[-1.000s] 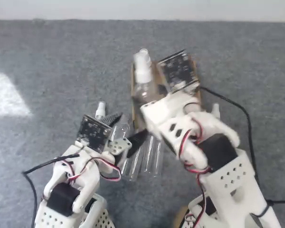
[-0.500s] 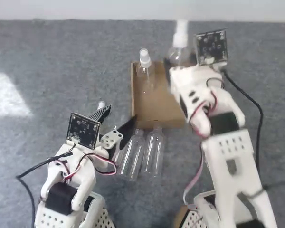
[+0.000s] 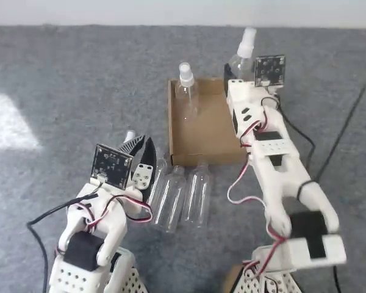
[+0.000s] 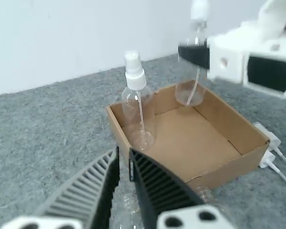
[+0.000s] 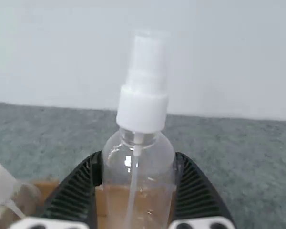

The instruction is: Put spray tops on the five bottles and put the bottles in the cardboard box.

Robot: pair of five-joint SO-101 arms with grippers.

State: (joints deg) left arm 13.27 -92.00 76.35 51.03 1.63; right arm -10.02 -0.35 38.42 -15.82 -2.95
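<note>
Grey carpet (image 3: 61, 79) is stretching out below, and the held bottle (image 3: 240, 61), spray top already on, is hanging upright over the far right corner of the box (image 3: 204, 137). The right gripper (image 5: 137, 174) is clamping it around the belly, one jaw on each side. Whether its base is touching the box floor, I cannot tell.

Across in the far left corner, the standing bottle (image 3: 186, 94) is waiting, also capped and well apart from the newcomer. Just in front of the box, three bare bottles (image 3: 171, 198) are lying side by side on the carpet. The left gripper (image 4: 124, 153) is hovering beside them, jaws almost together, gripping nothing, with a loose spray top (image 3: 129, 135) nearby.

Here is the worry: the bottle is sitting very near the corner walls, so I am thinking a release from height, or a base catching the rim, could topple it or tip it out.

Compared with a second ago, the right arm is stretching forward instead of crouching over the box, and the left jaws, wide apart half a second back, are drawing in.
</note>
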